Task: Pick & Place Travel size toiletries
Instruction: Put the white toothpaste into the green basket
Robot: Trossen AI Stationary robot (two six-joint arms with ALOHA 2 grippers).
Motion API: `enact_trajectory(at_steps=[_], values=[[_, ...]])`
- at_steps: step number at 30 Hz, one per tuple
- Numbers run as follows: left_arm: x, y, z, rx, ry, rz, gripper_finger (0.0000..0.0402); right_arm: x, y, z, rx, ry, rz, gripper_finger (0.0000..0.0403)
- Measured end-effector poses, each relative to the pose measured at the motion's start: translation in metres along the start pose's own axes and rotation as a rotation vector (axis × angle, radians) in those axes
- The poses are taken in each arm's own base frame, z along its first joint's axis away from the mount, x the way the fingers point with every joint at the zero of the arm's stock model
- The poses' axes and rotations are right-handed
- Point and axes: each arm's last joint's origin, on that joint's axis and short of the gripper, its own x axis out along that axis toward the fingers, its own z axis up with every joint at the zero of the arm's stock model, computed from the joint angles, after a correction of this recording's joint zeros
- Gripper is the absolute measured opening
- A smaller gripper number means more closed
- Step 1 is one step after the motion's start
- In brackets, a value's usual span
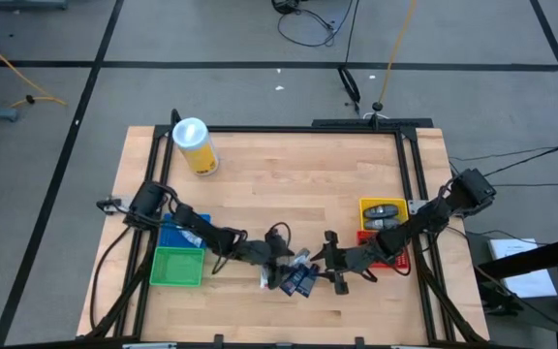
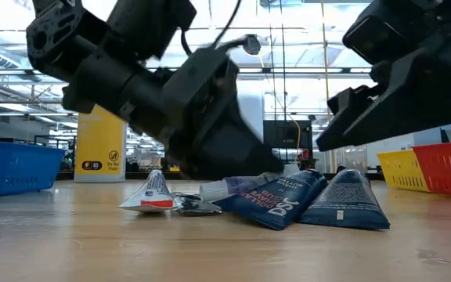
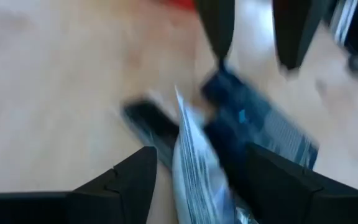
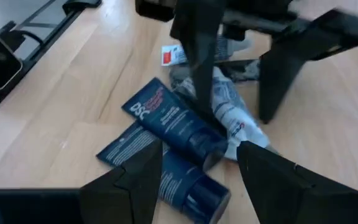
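Both arms converge on the remaining heap of travel size toiletries [image 1: 294, 278] near the front middle of the table [image 1: 289, 184]. The left gripper [image 3: 197, 180] is spread wide, holding nothing, with a silver-white tube [image 3: 194, 168] lying directly between its fingers and a dark blue tube [image 3: 253, 124] just beyond its far fingertip. The right gripper [image 4: 197, 180] is likewise released, holding nothing; two dark blue tubes [image 4: 173, 121] lie side by side at and between its fingertips, the caps toward the fingers, with the white items [image 4: 229, 112] just past them under the opposing arm. Judged from their look, these pieces are light, soft-walled and somewhat slick; the flat crimped ends would fold or slip, so the firmer purchase is across the body near the cap shoulder. The pieces overlap and touch one another, so a closing pinch may drag a neighbour along. The chief constraint is the closeness of the two grippers: their fingertips stand near each other over the same heap, leaving little room between them. Open board lies on the outer side of each gripper. The yellow bin [image 1: 383, 209] and red bin [image 1: 392, 254] sit behind the right gripper; the blue bin [image 1: 174, 234] and green bin [image 1: 177, 267] lie behind the left.
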Motion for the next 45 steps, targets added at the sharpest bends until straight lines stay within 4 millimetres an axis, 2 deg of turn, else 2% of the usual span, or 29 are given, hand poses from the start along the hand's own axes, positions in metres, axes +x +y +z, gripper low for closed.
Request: enact_trajectory(at_steps=[5,13,17,20,25,28,33,37,40,45], values=[[0.004,0.001,-0.005,0.012,0.063,0.022,0.0211,-0.002,-0.002,-0.005,0.011,0.002,-0.036,0.0196],[0.001,0.001,-0.002,-0.007,0.066,0.027,0.0091,-0.002,-0.003,-0.004,0.013,-0.013,-0.071,0.0196],[-0.007,-0.003,0.007,0.012,0.063,0.021,0.0039,-0.002,-0.003,-0.004,0.013,-0.012,-0.071,0.0196],[-0.019,-0.007,0.022,0.016,0.055,0.021,0.0019,-0.002,-0.003,-0.005,0.011,-0.01,-0.07,0.0196],[-0.054,-0.021,0.042,0.069,0.117,0.052,0.0029,-0.002,-0.003,-0.005,0.025,-0.009,-0.07,0.0196],[-0.085,-0.034,0.054,0.098,0.171,0.041,0.0032,-0.002,-0.003,-0.005,0.026,-0.01,-0.07,0.0196],[-0.141,-0.056,0.061,0.072,0.284,-0.023,0.0033,-0.002,-0.003,-0.004,0.028,-0.017,-0.068,0.0196],[-0.182,-0.072,0.053,0.003,0.407,-0.074,0.0034,-0.002,-0.003,-0.004,0.029,-0.019,-0.067,0.0196],[-0.204,-0.081,0.043,-0.081,0.517,-0.085,0.0034,-0.002,-0.003,-0.004,0.025,-0.02,-0.067,0.0196],[-0.233,-0.088,0.017,-0.199,0.738,0.026,0.0035,-0.001,-0.005,-0.002,0.025,-0.029,-0.072,0.0196]])
